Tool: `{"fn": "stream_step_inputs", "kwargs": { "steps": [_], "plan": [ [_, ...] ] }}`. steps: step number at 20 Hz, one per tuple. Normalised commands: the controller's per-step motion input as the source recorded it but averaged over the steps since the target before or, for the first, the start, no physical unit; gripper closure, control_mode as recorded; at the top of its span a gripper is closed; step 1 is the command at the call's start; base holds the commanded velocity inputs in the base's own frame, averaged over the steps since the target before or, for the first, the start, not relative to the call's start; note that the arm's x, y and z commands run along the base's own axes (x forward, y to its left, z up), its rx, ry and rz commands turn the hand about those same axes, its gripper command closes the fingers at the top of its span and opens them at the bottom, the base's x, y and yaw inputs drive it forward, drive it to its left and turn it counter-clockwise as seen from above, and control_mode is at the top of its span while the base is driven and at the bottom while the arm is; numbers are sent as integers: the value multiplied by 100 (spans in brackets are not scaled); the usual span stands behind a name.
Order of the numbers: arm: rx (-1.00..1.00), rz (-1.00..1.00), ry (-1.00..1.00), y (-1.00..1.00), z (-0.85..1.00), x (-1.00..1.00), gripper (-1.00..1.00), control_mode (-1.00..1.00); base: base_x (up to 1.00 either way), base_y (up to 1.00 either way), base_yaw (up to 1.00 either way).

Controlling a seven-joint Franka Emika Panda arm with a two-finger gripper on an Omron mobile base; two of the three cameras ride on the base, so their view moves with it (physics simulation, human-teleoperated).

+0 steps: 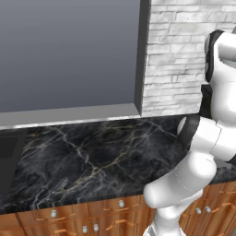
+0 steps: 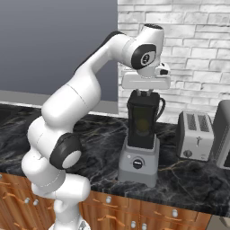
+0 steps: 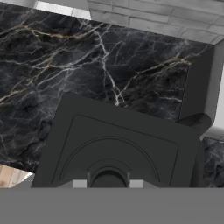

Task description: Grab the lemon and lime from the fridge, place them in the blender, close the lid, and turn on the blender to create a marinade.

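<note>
Arm: my white arm rises from the base at the counter's front edge and bends over so my hand hangs straight above the blender (image 2: 140, 143).
Cabinets: orange wood fronts (image 2: 134, 213) with small silver knobs run under the counter, nearest to me.
Counter: black marble with pale and gold veins (image 1: 92, 156); it carries the blender and, to its right, the toaster.
Tool: my tool (image 2: 146, 93) points down at the top of the jar; its tips are drawn together on the small raised knob in the middle of the lid (image 3: 116, 151).
Lid: flat, black and squarish, it sits square on top of the dark jar, seen from straight above in the hand view.
Blender: it stands upright on the counter, light grey base with a round black knob at the front, the tall smoky jar with its handle to the right.
Lemon: a dull yellow shape (image 2: 143, 125) shows through the jar wall, inside the blender.
Lime: I cannot make it out through the dark jar.
Toaster: a silver two-slot toaster (image 2: 195, 134) stands near the blender's right side, apart from it.
Wall: white brick (image 2: 193, 49) behind the counter, with a flat grey panel (image 1: 69, 50) to the left.
</note>
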Motion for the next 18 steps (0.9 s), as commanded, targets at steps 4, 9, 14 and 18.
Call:
{"fn": "stream_step_inputs", "kwargs": {
  "steps": [4,9,14,18],
  "plan": [
    [0,0,0,0,-47,0,100,-100,0,0,0],
    [0,0,-1,0,-31,0,-100,-100,0,0,0],
    [0,0,-7,0,-2,0,-100,-100,0,0,0],
    [0,0,-9,0,0,0,-100,-100,0,0,0]
  ]
}}
